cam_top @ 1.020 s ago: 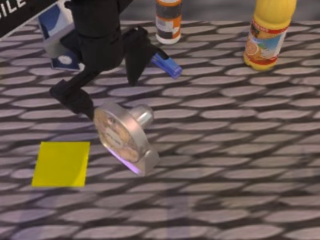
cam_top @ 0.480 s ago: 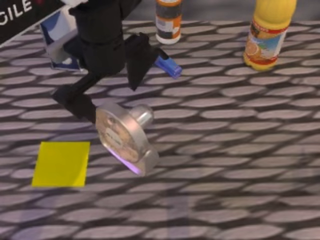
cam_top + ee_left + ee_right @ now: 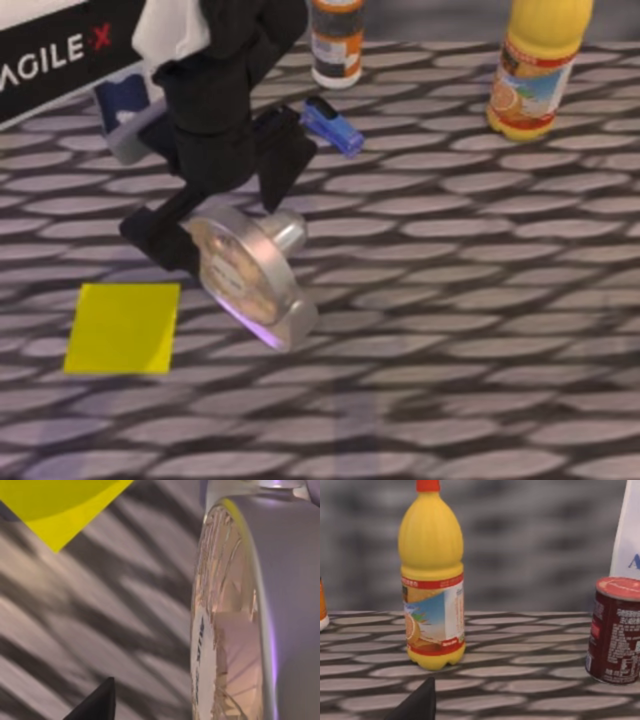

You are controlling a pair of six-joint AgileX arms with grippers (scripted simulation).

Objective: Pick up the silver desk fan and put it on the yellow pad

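The silver desk fan (image 3: pixel 245 270) stands tilted on its small base left of the table's middle, its pale face turned toward the left. The same fan (image 3: pixel 225 630) fills one side of the left wrist view. My left gripper (image 3: pixel 220 218) hangs open over the fan's upper rim, one finger on the face side and one by the hub, with a clear gap to the face. One dark fingertip (image 3: pixel 97 705) shows there. The yellow pad (image 3: pixel 122 327) lies flat to the left of the fan, bare; the same yellow pad (image 3: pixel 55 505) shows as a corner in the left wrist view. My right arm is out of the top view.
At the back stand an orange-labelled jar (image 3: pixel 337 40) and a yellow juice bottle (image 3: pixel 535 65). A small blue object (image 3: pixel 332 125) and a blue-and-white box (image 3: pixel 125 115) lie behind the fan. The right wrist view shows the juice bottle (image 3: pixel 432 585), a red can (image 3: pixel 615 630) and one fingertip (image 3: pixel 420 705).
My left arm has come down and forward toward the fan, its fingers now straddling the upper rim. The fan and the pad have not moved.
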